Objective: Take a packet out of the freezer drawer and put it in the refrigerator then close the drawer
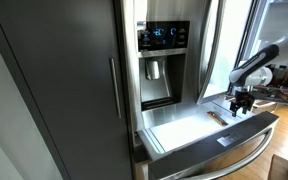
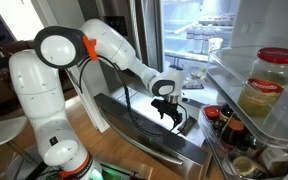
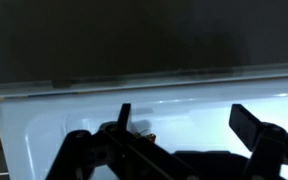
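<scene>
The freezer drawer (image 1: 220, 154) is pulled out below the refrigerator (image 1: 164, 62), and its white interior is lit. It also shows in an exterior view (image 2: 134, 122) and fills the wrist view (image 3: 194, 85). My gripper (image 1: 242, 101) (image 2: 169, 110) hangs just over the drawer's open end, open and empty. In the wrist view my two fingers (image 3: 184, 125) are spread wide over the white floor. A small orange-brown packet (image 1: 215, 116) lies in the drawer close to the gripper. A bit of it shows by one finger (image 3: 142, 130). The refrigerator interior (image 2: 199, 35) stands open.
A dark grey cabinet panel (image 1: 54, 85) with a slim handle (image 1: 113, 88) stands beside the refrigerator. The open refrigerator door's shelves hold a large jar (image 2: 267, 85) and several bottles (image 2: 224, 125) close to the gripper. The robot's white base (image 2: 93, 169) stands near the drawer.
</scene>
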Robot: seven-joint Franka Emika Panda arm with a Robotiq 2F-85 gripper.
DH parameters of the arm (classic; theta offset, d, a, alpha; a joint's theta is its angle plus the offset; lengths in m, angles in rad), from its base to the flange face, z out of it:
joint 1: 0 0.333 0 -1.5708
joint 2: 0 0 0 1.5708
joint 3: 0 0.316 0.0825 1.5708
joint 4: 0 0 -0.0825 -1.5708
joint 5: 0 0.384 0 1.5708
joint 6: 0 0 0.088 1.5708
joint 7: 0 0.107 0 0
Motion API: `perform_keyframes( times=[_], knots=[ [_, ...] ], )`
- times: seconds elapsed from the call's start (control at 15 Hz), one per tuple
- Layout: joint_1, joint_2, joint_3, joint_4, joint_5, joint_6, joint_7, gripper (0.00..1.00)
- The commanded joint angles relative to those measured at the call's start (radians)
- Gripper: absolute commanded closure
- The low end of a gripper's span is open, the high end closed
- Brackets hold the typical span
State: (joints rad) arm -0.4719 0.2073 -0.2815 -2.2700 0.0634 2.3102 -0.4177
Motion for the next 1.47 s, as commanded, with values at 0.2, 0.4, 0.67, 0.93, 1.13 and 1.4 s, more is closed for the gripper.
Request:
perform_keyframes(
  times=[0.2,0.4,0.67,0.93,1.13,1.4],
  knots=[
    [-0.008,-0.222,-0.094,-0.248,-0.002,0.000,-0.068,0.00],
    [0.000,-0.284,-0.129,-0.309,-0.035,0.003,-0.066,0.00],
    [0.015,-0.288,-0.135,-0.358,-0.106,0.005,-0.040,0.00],
    [0.024,-0.282,-0.134,-0.413,-0.125,0.081,-0.031,0.00],
    [0.035,-0.266,-0.129,-0.447,-0.120,0.191,-0.040,0.00],
    [0.051,-0.245,-0.125,-0.482,-0.095,0.317,-0.061,0.00]
  ],
)
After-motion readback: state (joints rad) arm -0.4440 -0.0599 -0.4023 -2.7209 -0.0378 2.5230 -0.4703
